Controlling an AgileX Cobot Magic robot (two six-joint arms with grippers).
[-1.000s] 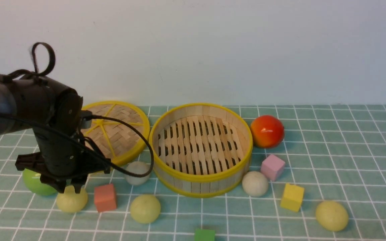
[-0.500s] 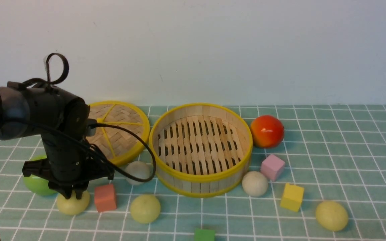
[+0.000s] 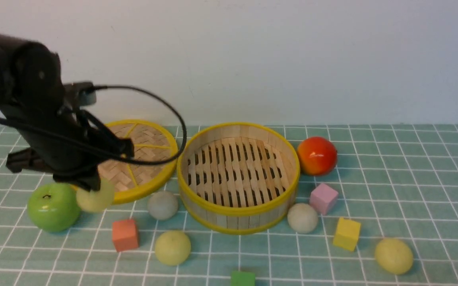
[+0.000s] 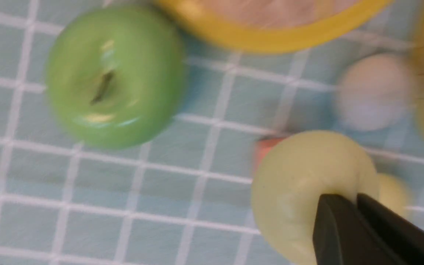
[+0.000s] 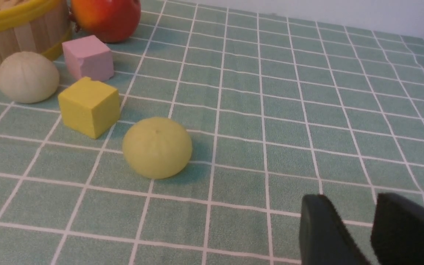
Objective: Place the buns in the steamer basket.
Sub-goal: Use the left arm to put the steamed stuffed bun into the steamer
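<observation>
Now, an entry with clock positions taken from the basket (image 3: 239,214), 12 o'clock being the far wall.

- Bun 1 (image 3: 95,197), yellow-green: pinched in the left jaws, which are pressed almost together into its soft top. A second ago it lay on the worktop (image 3: 412,178) with the jaws spread around it. It now hangs clear of the cloth at 9 o'clock, just beside the apple (image 3: 53,206) and in front of the lid (image 3: 149,186).
- Status, as a judgement: the first pick is made and the carry to the basket comes next.
- Basket: empty, slats bare.
- Bun 2 (image 3: 162,205), white: 8 o'clock, near the wall.
- Bun 3 (image 3: 172,247), yellow-green: 7 o'clock.
- Bun 4 (image 3: 302,217), white: 5 o'clock, just beside the wall.
- Bun 5 (image 3: 393,256), yellow-green: 4 o'clock, well out.
- Right jaws: spread, holding nothing, low over the worktop near bun 5.
- Writing, brands, labels: none legible on anything.
</observation>
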